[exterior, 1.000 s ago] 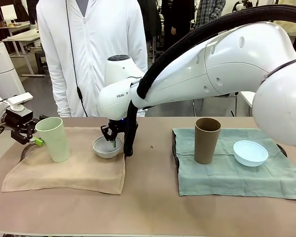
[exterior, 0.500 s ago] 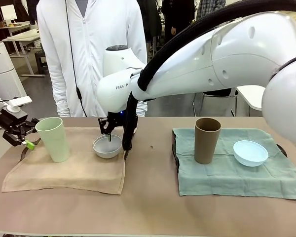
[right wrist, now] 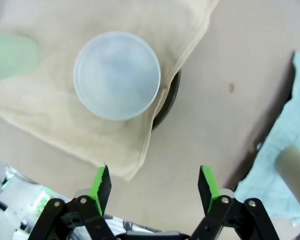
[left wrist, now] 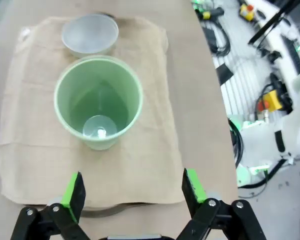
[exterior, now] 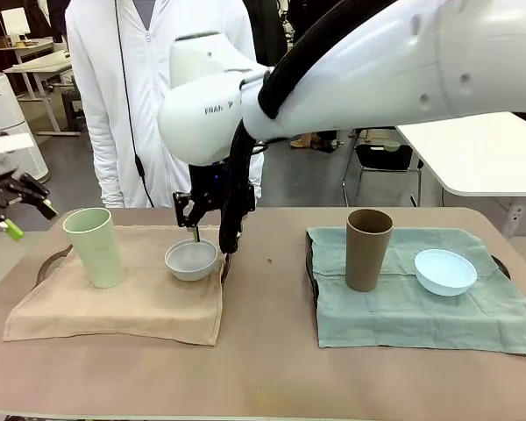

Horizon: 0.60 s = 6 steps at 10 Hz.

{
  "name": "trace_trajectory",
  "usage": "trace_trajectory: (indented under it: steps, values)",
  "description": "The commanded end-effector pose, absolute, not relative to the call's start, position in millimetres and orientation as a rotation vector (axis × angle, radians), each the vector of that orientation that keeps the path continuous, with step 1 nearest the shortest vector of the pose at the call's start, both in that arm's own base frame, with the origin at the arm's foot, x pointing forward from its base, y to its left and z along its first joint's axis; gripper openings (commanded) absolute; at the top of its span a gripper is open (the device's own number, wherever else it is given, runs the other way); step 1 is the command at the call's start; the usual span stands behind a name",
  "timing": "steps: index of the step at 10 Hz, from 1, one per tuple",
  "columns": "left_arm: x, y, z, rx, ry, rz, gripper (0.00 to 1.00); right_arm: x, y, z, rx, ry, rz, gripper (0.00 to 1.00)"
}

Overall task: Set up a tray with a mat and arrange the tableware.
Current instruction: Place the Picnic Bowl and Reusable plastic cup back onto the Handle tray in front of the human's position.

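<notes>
Standing empty on beige mat (exterior: pixel 114 303): pale green cup (exterior: pixel 95 246), white bowl (exterior: pixel 191 260).

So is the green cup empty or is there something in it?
Empty. The left wrist view looks straight down into the green cup and shows its bare bottom.

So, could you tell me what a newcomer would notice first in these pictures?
Probably the big white right arm sweeping across from the right, its open right gripper hanging just above the white bowl on the beige mat. Next, the pale green cup standing upright on that mat, and the brown cup beside the light blue bowl on the teal mat.
</notes>
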State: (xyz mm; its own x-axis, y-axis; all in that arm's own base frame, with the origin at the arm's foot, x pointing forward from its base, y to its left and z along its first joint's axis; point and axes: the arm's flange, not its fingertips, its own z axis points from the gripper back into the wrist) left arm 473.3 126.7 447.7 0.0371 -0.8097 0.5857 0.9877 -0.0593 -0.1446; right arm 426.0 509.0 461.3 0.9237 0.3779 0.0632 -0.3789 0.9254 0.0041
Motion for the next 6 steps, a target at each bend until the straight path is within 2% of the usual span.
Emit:
trace_trajectory:
  steps: [1, 3, 4, 6]
  values:
    - [449, 97, 478, -0.489, -0.299, -1.405, 1.0, 394, 494, 477, 0.042, -0.089, 0.368, 0.9]
    - [434, 87, 508, -0.278, -0.296, -1.308, 1.0, 379, 497, 496, 0.03, -0.14, 0.366, 0.9]
    - [452, 104, 500, -0.482, -0.346, -1.415, 1.0, 397, 508, 494, 0.028, -0.096, 0.39, 0.9]
    - [452, 104, 500, -0.482, -0.346, -1.415, 1.0, 397, 508, 494, 0.028, -0.096, 0.39, 0.9]
